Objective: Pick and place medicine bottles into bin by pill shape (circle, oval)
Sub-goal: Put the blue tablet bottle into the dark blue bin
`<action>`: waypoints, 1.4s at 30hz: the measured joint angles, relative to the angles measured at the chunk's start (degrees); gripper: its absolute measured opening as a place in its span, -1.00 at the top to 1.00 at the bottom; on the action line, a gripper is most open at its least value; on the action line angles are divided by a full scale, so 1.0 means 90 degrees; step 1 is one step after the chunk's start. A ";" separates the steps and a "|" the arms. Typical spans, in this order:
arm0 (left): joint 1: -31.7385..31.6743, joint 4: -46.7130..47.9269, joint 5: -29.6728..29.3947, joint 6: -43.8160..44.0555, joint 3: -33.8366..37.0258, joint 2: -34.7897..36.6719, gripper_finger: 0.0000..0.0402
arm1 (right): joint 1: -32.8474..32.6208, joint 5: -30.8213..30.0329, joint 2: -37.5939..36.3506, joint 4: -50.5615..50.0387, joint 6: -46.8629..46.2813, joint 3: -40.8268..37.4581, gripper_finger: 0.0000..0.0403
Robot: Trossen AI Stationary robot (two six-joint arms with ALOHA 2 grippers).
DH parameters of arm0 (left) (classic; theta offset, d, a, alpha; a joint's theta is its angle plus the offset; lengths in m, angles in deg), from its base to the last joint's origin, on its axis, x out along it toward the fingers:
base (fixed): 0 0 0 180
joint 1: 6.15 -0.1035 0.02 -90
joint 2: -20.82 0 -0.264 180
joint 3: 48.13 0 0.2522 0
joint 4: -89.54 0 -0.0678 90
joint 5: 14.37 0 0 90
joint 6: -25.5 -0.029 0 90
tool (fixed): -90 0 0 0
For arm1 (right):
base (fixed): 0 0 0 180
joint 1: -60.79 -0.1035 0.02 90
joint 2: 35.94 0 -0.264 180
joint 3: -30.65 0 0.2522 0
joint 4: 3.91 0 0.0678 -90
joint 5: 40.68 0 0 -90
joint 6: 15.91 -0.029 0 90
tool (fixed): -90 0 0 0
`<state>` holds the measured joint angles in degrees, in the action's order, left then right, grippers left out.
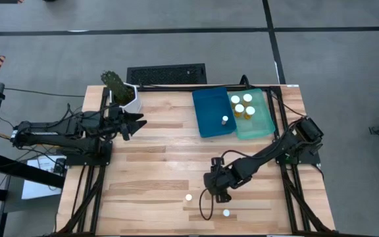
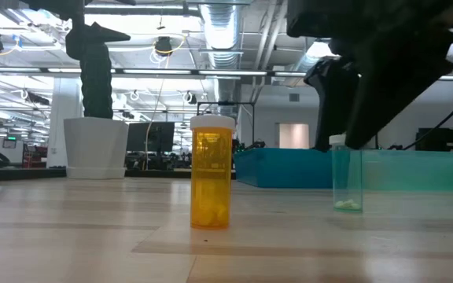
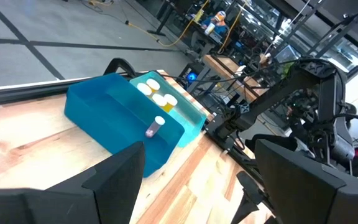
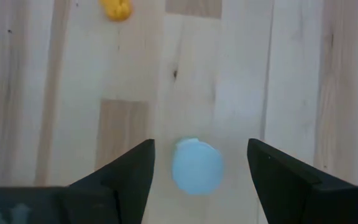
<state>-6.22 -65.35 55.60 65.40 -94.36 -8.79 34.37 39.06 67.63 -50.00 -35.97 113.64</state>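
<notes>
Sorting well along: four amber medicine bottles [image 1: 242, 105] in the pale green bin [image 1: 263, 124], one narrow bottle [image 1: 224, 120] in the blue bin [image 1: 209, 128] beside it; two bottles [image 1: 189, 197] left on the worktop [image 1: 156, 164], well short of the blue bin, right hand [image 4: 197, 163] spread apart above the clear one [image 4: 197, 165]; left hand [image 3: 194, 180] apart, idle near the plant pot [image 1: 127, 100].

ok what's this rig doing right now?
It's sorting medicine bottles into two bins. The right end effector hangs open over a clear bottle near the table's front edge, not yet gripping it. An amber bottle stands nearby. The dark blue bin holds one small bottle; the light green bin holds four amber ones. The left end effector waits open beside a potted plant.
</notes>
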 joint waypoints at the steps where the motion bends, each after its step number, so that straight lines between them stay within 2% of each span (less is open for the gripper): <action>1: 0.0000 0.0000 0.0002 0.0000 0.0000 0.0002 -0.48 | 0.0012 0.0001 0.0000 -0.0018 0.0020 0.0000 -0.27; 10: 0.0000 0.0000 -0.0002 0.0000 0.0000 0.0002 -0.48 | 0.0035 0.0150 0.0002 -0.0028 0.0122 0.0000 0.15; 18: 0.0000 -0.0002 -0.0002 0.0000 0.0000 0.0002 -0.48 | 0.0037 0.0151 0.0002 -0.0013 0.0128 0.0000 0.41; 22: -0.0001 -0.0002 -0.0002 0.0000 0.0000 0.0002 -0.48 | 0.0037 0.0155 -0.0058 -0.0036 0.0217 0.0000 0.45; 28: -0.0002 -0.0009 -0.0002 0.0000 0.0000 0.0002 -0.48 | 0.0182 0.0158 -0.0544 -0.0296 0.0298 0.0002 0.38; 34: -0.0002 -0.0035 -0.0002 0.0000 0.0000 0.0005 -0.48 | 0.0875 0.0108 -0.1615 -0.0653 0.0648 0.0002 0.40; 42: -0.0002 -0.0032 -0.0003 0.0000 0.0000 0.0002 -0.48 | 0.2717 -0.0372 -0.2796 -0.0963 0.1240 0.0003 0.38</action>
<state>-6.25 -65.63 55.57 65.40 -94.36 -8.77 58.82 35.71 42.46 -58.67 -24.81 113.67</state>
